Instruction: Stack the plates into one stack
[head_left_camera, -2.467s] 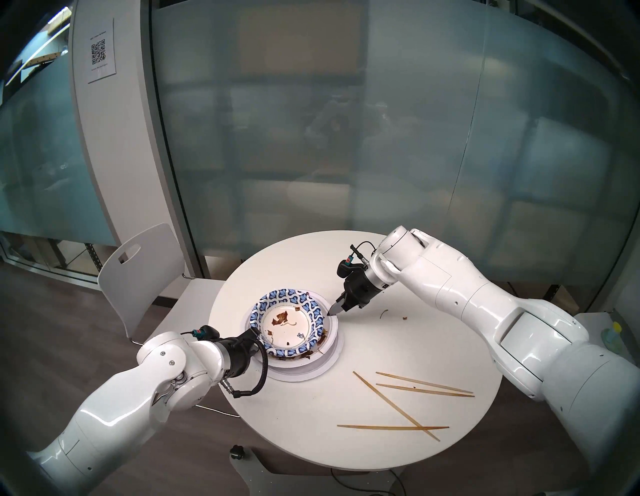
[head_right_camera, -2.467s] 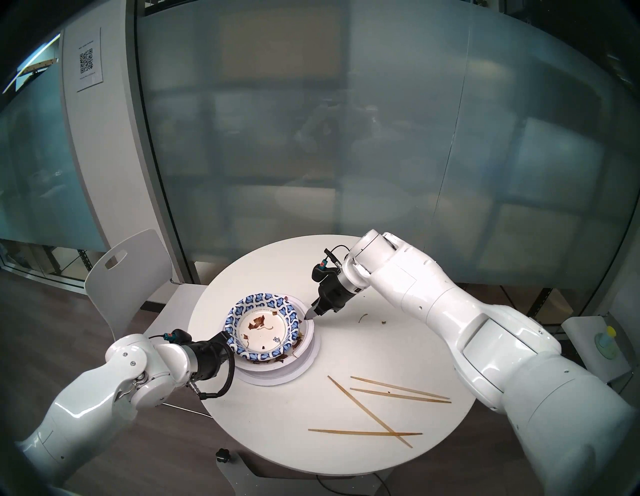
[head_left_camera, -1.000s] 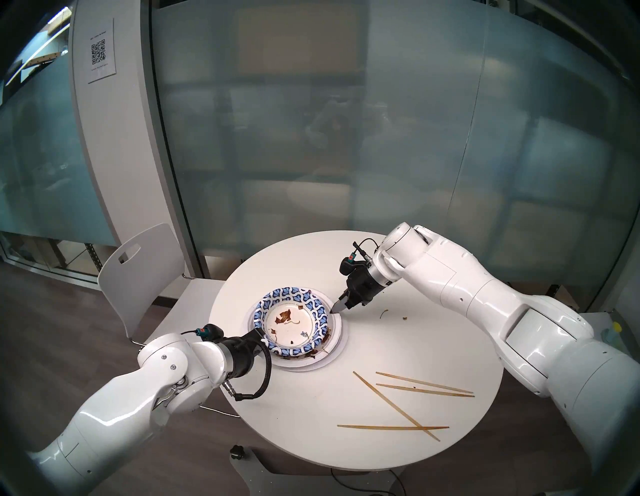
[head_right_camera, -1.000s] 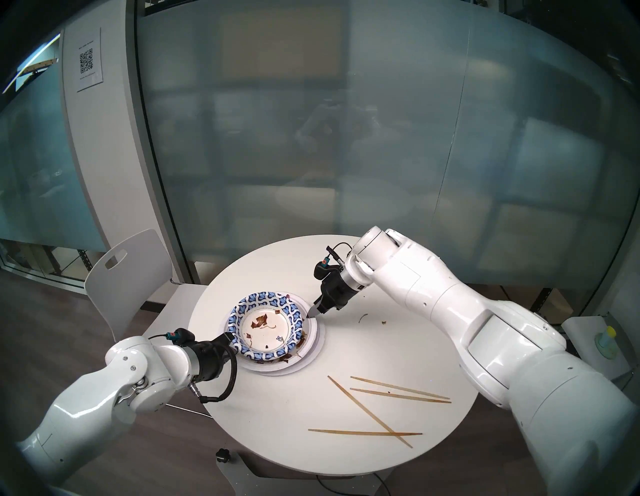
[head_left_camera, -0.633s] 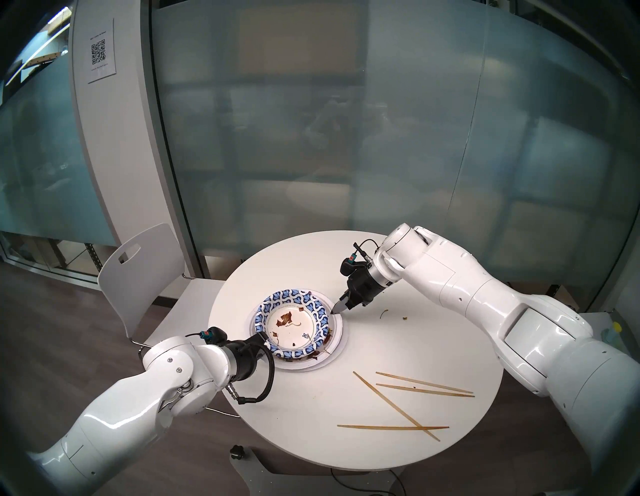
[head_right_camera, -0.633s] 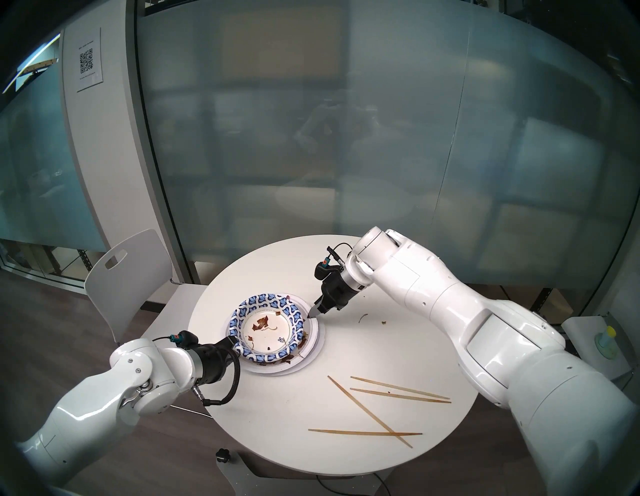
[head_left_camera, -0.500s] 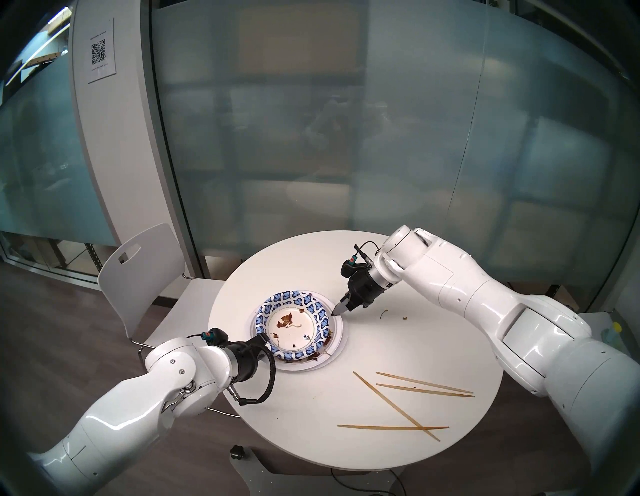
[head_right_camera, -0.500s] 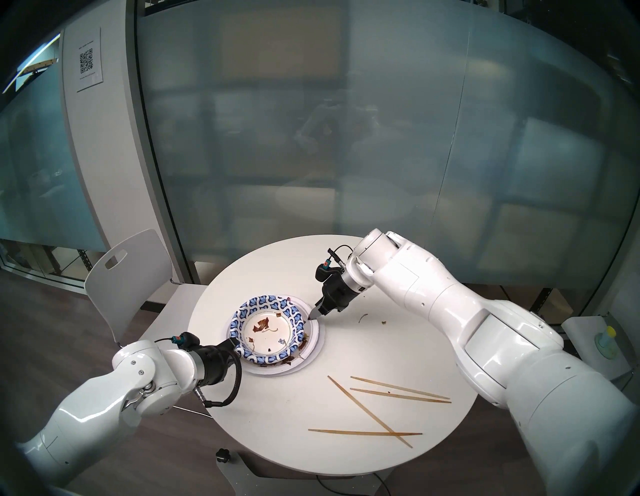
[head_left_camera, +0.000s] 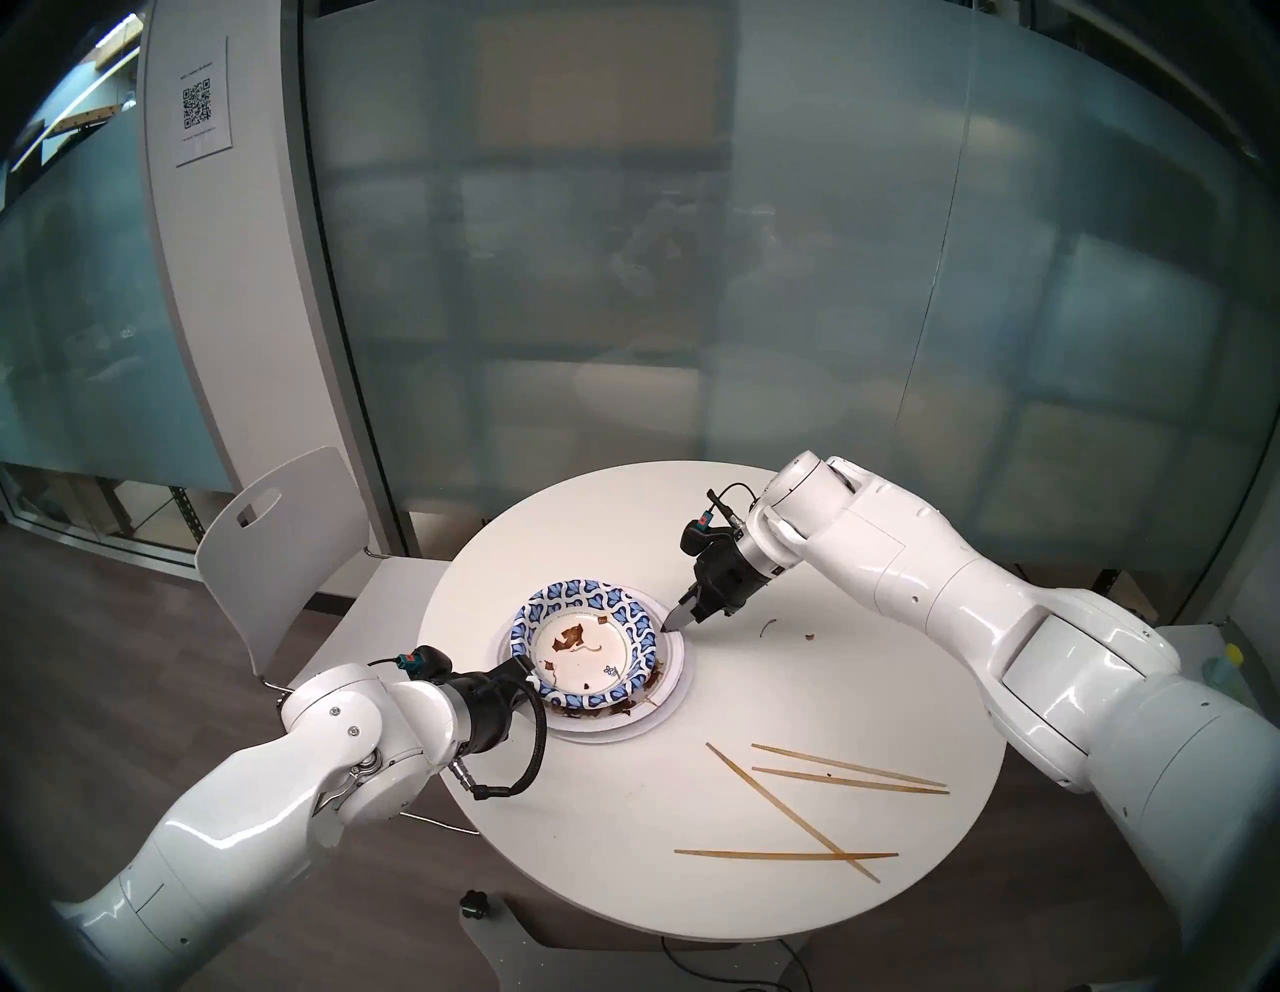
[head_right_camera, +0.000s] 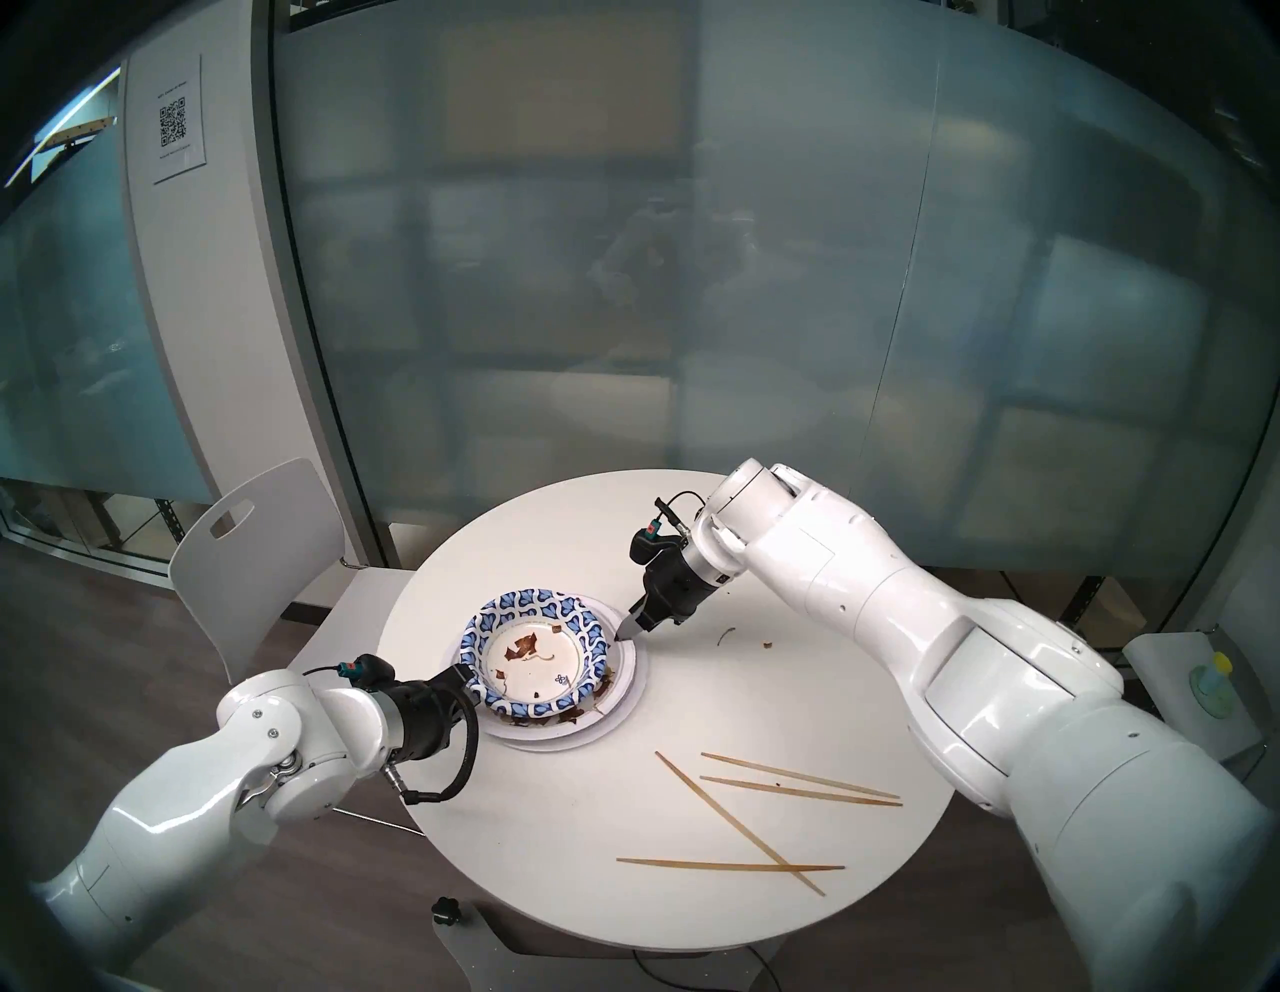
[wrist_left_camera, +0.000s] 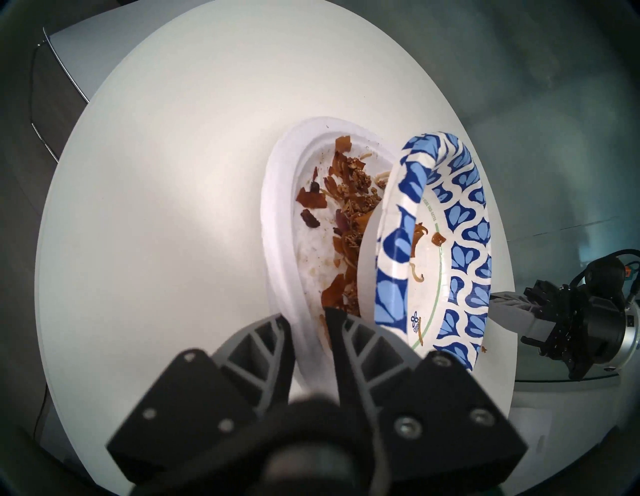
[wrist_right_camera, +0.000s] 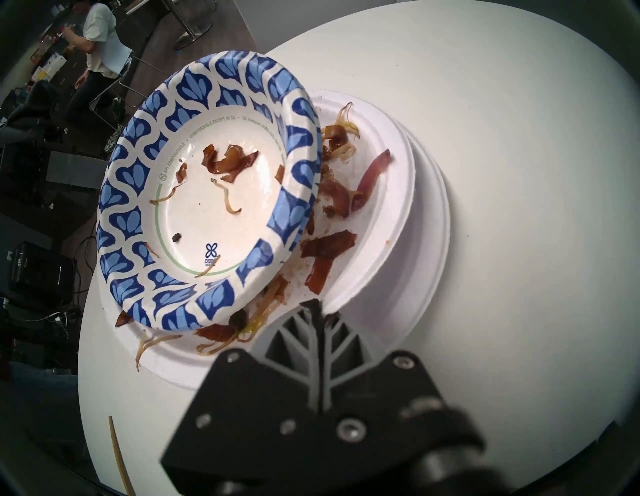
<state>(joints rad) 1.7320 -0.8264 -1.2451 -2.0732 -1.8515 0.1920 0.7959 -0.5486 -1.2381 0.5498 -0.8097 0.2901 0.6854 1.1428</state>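
So the left gripper (wrist_left_camera: 309, 327) has its fingers a little way apart, one on each side of the near rim of the white plates (wrist_left_camera: 282, 242). The rim sits in the gap, but I honestly can't tell if the pads are actually pressing on it or just straddling it.

Over on the far side, the right gripper (wrist_right_camera: 317, 308) is closed up tight, fingertips together, right at the edge of the upper white plate (wrist_right_camera: 388, 194) where there's a split in the rim. Whether it's pinching that rim or just touching it, can't tell.

The stack (head_left_camera: 596, 665) itself sits left of centre on the round white table (head_left_camera: 692, 796): blue-patterned plate (head_left_camera: 585, 648) on top, tilted and shoved toward one side, with brown food scraps (wrist_right_camera: 332, 249) squashed between it and the white plates below. The two white ones are slightly offset from each other.

Four chopsticks (head_left_camera: 831, 803) lie loose on the table nearer the robot, well apart from the stack. A white chair (head_left_camera: 277, 554) stands beside the table.
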